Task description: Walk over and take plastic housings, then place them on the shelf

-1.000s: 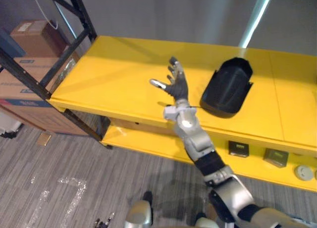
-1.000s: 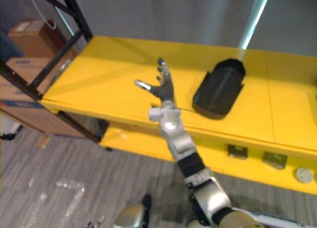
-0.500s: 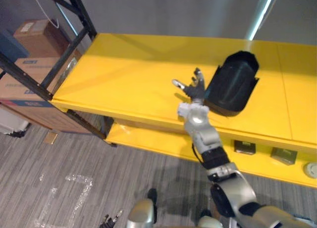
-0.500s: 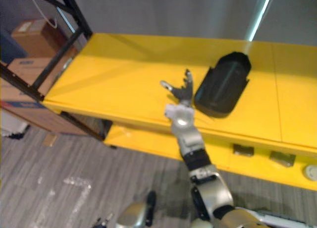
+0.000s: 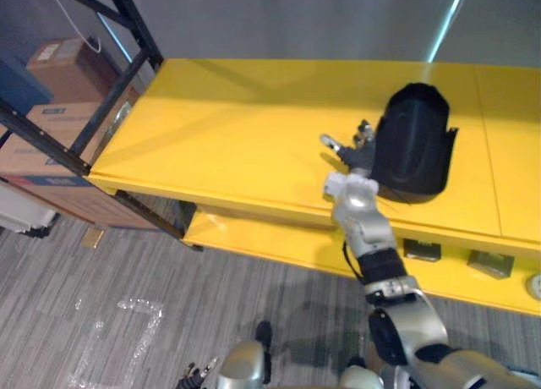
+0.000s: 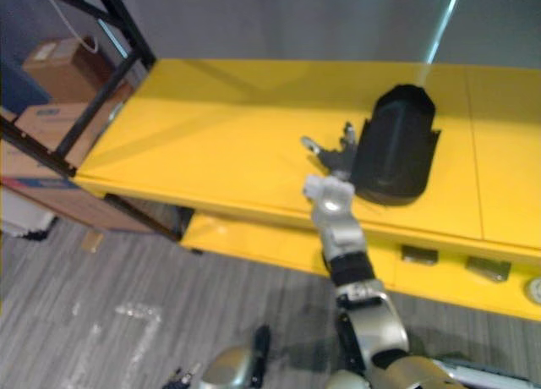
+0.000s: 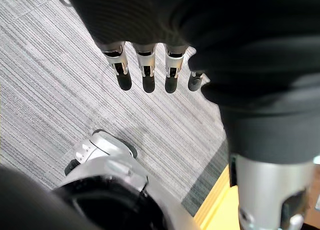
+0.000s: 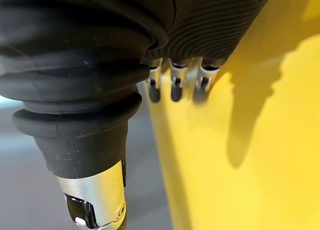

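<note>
— Where is the black plastic housing (image 5: 414,144)?

— On the top board of the yellow shelf (image 5: 228,127), right of centre in the head views. Its rounded end points to the top of the frame and its notched edge faces right.

— And the right hand (image 5: 353,150)?

— It reaches up from the lower right and sits against the housing's left wall. The fingers are stretched out, the thumb is splayed to the left, and nothing is gripped.

— The left hand (image 7: 146,72)?

— It hangs over the grey striped floor (image 7: 60,90) in its wrist view. The fingers slant down, relaxed and empty.

— Anything else around?

— Cardboard boxes (image 5: 59,63) at the upper left, behind a black rack frame (image 5: 127,25). A lower board (image 5: 279,241) runs under the yellow top, with small parts (image 5: 420,250) on it at the lower right.
</note>
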